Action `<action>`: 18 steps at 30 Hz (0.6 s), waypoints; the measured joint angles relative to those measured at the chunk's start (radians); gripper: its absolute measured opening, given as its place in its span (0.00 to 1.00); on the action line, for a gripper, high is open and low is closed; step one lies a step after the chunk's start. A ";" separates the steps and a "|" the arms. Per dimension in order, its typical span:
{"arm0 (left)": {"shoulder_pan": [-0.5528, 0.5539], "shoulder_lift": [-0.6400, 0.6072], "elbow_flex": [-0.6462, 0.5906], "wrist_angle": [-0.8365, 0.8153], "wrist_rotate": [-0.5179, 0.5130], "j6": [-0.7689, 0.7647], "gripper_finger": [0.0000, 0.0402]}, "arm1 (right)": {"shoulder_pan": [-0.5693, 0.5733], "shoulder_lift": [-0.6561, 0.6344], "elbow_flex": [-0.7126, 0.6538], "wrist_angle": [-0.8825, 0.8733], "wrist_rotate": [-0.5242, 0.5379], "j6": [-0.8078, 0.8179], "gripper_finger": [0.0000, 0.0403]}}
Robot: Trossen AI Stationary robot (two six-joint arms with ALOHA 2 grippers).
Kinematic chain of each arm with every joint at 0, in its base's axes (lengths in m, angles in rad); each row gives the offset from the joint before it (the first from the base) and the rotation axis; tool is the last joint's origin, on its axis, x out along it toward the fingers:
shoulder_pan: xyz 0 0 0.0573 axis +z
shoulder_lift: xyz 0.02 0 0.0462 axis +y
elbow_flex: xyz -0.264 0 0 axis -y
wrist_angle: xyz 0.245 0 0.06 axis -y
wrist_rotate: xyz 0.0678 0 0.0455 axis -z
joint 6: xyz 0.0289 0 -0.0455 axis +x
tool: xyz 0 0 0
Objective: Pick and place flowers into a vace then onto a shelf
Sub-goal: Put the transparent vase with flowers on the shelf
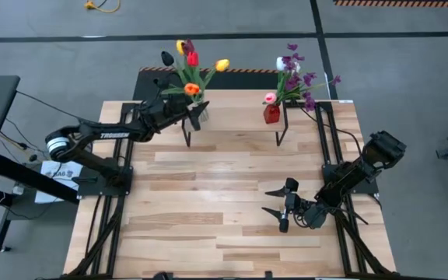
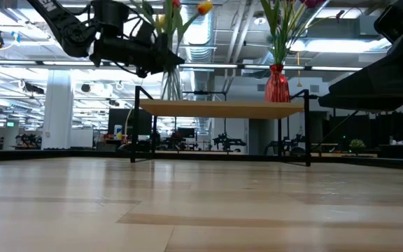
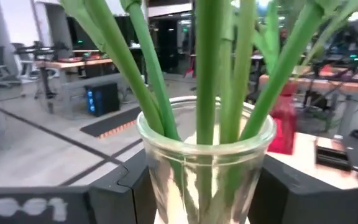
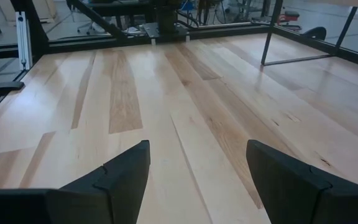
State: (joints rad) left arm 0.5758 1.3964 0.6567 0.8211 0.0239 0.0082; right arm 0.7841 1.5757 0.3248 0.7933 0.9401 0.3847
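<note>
Left hand (image 1: pixel 195 113) at the shelf's (image 1: pixel 236 113) 9 o'clock end, fingers (image 3: pixel 114 186) either side of the clear glass vase (image 3: pixel 205 165), which fills the left wrist view. Looks closed on the glass, or just about; can't tell if it's gripping firmly or letting go. Right hand (image 1: pixel 280 210) parked low over the bench (image 1: pixel 208 225) around 4 o'clock, spread wide, nothing between the fingers, bare wood ahead of it.

Progress, judged: nearly done. Tulips (image 1: pixel 191 68) are in the clear vase and that vase sits at the shelf's left end; low view shows it at board level, but whether its base rests fully on the wood is hidden behind the arm. Red vase (image 1: pixel 271 113) with the purple sprigs (image 1: pixel 298 76) plus a pink and a white head stands at the shelf's 3 o'clock end, well apart from the clear one. No loose stems on the bench. What's left seems to be only releasing the clear vase and pulling the left arm back.

Look of the flowers: tulip bunch has yellow, red, orange and two dark heads on long green stems, stems bunched upright inside the glass and fanning out above the rim. Purple sprigs lean outward to 2 o'clock, taller than the red vase. Shelf is a small light-wood board on thin black legs, at 12 o'clock on the bench.
</note>
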 joint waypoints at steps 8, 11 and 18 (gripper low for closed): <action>0.005 0.011 0.001 0.002 -0.032 0.000 0.41 | 0.000 0.000 0.000 0.000 0.000 0.000 0.65; 0.005 0.011 0.001 0.001 -0.031 0.000 0.40 | 0.000 0.000 0.000 0.000 0.000 0.000 0.65; 0.000 0.011 0.001 0.001 -0.031 -0.004 0.49 | 0.000 0.000 0.000 0.000 0.000 0.000 0.65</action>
State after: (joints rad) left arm 0.5762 1.4078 0.6575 0.8223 -0.0069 0.0040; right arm 0.7841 1.5757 0.3248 0.7933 0.9401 0.3847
